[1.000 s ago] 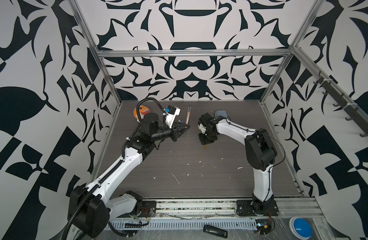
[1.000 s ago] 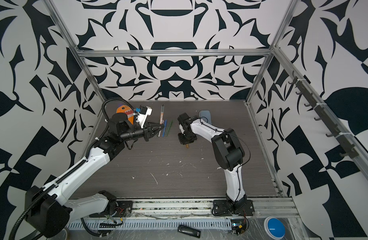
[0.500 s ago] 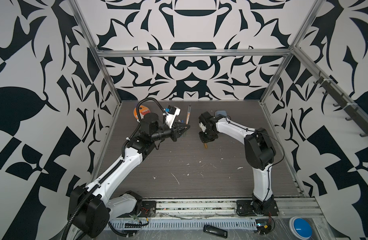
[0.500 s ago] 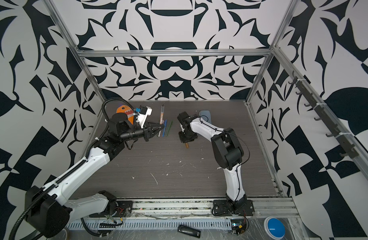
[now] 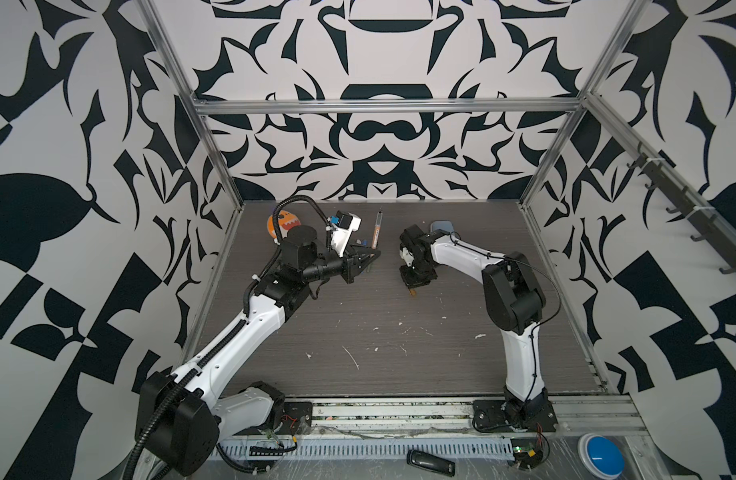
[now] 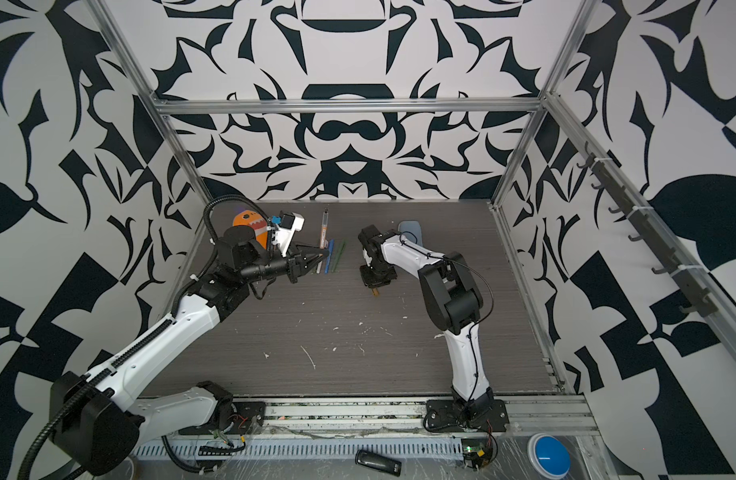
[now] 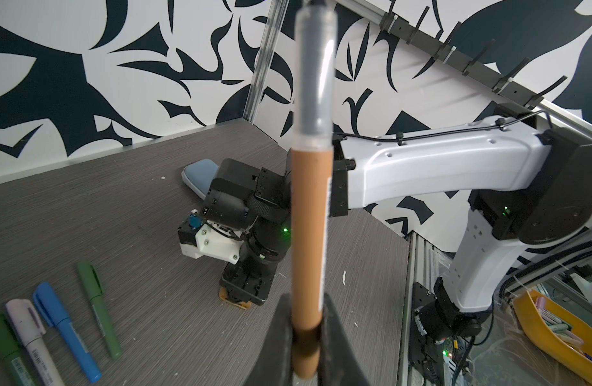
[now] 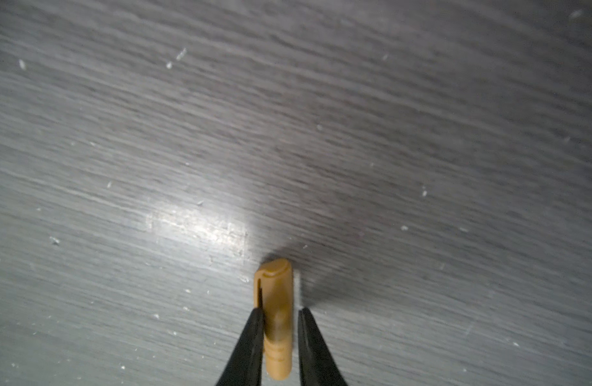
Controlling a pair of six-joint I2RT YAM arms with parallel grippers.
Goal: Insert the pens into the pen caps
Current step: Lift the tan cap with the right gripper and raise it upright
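Table (image 5: 441, 365): grey woodgrain with white flecks on it. Your left arm (image 5: 254, 328) reached to the far left. Your right arm (image 5: 461, 257) bent in to far centre, with its gripper pointing down. The orange toy (image 5: 274, 222) sat far left, and the blue case (image 5: 441, 226) sat at the far edge behind the right wrist.

Your left gripper (image 7: 306, 331) was clamped on the brown pen (image 7: 309, 234) by its back end, off the table. The pen's uncapped clear end stuck out away from the fingers.

Four capped pens lay side by side on the table by that gripper's tip: dark green pen (image 7: 5, 347), pink pen (image 7: 30, 341), blue pen (image 7: 65, 329), green pen (image 7: 99, 310).

Your right gripper (image 8: 281, 309) straddled the brown cap (image 8: 276, 284) down at the table, mid-table, with the cap's closed end poking past the fingertips. One finger touched it and a sliver of gap showed at the other, so I couldn't tell whether it was gripped.
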